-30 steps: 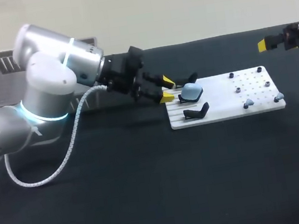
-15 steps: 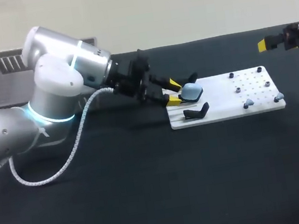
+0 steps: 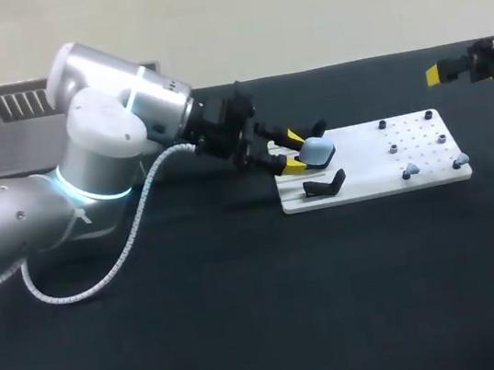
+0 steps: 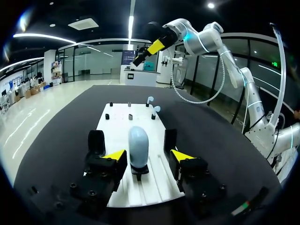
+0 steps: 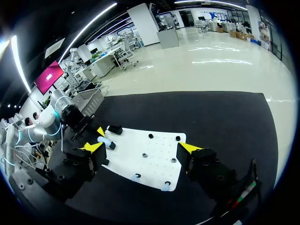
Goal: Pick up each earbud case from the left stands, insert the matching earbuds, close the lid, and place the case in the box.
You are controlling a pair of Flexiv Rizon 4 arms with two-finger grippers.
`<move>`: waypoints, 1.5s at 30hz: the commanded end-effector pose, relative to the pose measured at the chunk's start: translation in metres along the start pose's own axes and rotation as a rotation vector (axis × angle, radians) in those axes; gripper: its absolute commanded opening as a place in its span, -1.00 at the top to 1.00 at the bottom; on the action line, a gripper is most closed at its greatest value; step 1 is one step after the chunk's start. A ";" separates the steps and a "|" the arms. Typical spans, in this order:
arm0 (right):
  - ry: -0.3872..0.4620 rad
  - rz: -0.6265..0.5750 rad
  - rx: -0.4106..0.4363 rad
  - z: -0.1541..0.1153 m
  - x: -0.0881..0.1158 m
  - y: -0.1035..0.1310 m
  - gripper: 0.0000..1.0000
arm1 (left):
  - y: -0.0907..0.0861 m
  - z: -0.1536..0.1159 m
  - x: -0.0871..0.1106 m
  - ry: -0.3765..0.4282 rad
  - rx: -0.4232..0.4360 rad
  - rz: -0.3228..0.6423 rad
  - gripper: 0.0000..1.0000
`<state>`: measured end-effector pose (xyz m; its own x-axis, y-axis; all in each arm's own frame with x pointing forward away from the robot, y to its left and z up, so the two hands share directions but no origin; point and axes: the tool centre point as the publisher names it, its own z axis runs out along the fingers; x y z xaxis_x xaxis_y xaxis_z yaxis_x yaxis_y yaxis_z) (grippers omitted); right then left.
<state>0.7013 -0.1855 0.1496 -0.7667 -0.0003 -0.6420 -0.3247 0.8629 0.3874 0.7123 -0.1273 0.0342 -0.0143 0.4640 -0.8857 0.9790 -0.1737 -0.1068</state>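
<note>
Left claw (image 3: pixel 294 151), released, is advancing to straddle the blue case (image 3: pixel 318 149) at frame centre; I am setting up the pick.

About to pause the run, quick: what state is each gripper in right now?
Left gripper: open, fingers either side of the blue case, not gripping it.
Right gripper: open, empty.

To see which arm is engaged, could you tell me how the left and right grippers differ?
The left gripper is down at one end of the white board; the right gripper hangs off beyond the board's other end. The left gripper's fingers flank the light blue earbud case with gaps either side; the right gripper's fingers are empty. Both are open.
</note>
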 end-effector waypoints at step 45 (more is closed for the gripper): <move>0.000 -0.001 -0.001 0.000 0.000 0.000 -1.00 | 0.012 0.015 0.000 -0.010 0.030 0.003 0.07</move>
<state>0.7013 -0.1855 0.1496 -0.7667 -0.0003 -0.6420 -0.3246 0.8629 0.3874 0.7170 -0.1404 0.0275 -0.0153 0.4535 -0.8911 0.9743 -0.1934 -0.1152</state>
